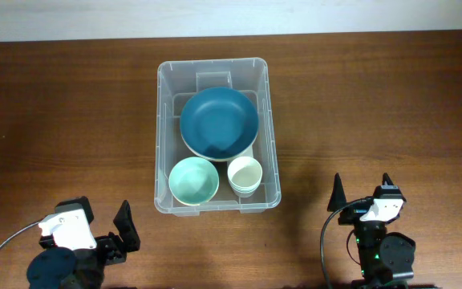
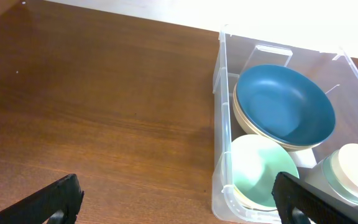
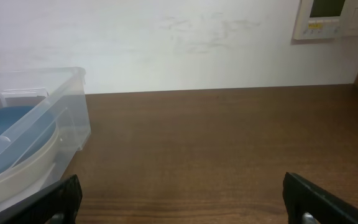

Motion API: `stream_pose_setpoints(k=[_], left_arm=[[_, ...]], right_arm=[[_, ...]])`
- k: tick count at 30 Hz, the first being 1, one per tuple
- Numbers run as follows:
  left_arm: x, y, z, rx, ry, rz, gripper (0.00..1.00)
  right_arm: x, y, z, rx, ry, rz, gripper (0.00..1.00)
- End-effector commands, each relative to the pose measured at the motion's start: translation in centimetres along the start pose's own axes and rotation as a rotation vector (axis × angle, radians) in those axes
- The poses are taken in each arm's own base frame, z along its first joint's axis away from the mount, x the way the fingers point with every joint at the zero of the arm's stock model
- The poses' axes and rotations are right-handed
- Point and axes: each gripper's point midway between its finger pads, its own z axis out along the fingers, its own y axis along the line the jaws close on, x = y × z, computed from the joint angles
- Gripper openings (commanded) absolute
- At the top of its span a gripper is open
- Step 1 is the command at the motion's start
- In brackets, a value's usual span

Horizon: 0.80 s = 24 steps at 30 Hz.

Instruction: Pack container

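Note:
The clear plastic container (image 1: 164,120) stands in the middle of the table. Inside it lie a large dark blue bowl (image 1: 219,122) stacked on a cream one, a mint green bowl (image 1: 193,181) and a white cup (image 1: 245,173). The container also shows in the left wrist view (image 2: 221,124) and the right wrist view (image 3: 67,112). My left gripper (image 1: 103,221) is open and empty near the front left edge. My right gripper (image 1: 362,191) is open and empty near the front right edge. Both are well apart from the container.
The brown wooden table (image 1: 375,104) extends on both sides of the container. A white wall with a wall panel (image 3: 331,18) lies behind the table's far edge.

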Motion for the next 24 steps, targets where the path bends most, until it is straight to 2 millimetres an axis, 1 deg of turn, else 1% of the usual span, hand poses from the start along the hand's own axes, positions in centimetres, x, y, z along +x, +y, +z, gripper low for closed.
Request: stream_pose_setpoints(k=[1, 3, 6, 10, 12, 18, 21, 24], left_arm=[[0.1, 0.0, 0.0, 0.000, 0.002, -0.009, 1.00], [0.3, 0.2, 0.0, -0.009, 0.007, 0.003, 1.00], [1.7, 0.5, 0.2, -0.019, 0.049, 0.005, 1.00], [3.7, 1.3, 1.4, -0.047, 0.038, 0.005, 1.00], [4.1, 1.4, 2.3, -0.046, -0.002, 0.002, 1.00], [3.8, 1.2, 5.6, -0.020, -0.197, 0.072, 1.00], [3.9, 1.2, 7.2, -0.015, -0.260, 0.101, 1.00], [3.9, 1.1, 8.4, -0.012, -0.317, 0.138, 1.00]], right_arm=[[0.2, -0.2, 0.0, 0.005, 0.002, -0.007, 0.99], [0.2, -0.2, 0.0, 0.005, 0.002, -0.007, 0.99], [0.2, -0.2, 0.0, 0.005, 0.002, -0.007, 0.99], [0.2, -0.2, 0.0, 0.005, 0.002, -0.007, 0.99], [0.2, -0.2, 0.0, 0.005, 0.002, -0.007, 0.99], [0.2, -0.2, 0.0, 0.005, 0.002, -0.007, 0.99], [0.2, -0.2, 0.0, 0.005, 0.002, -0.007, 0.99], [0.2, -0.2, 0.0, 0.005, 0.002, -0.007, 0.99]])
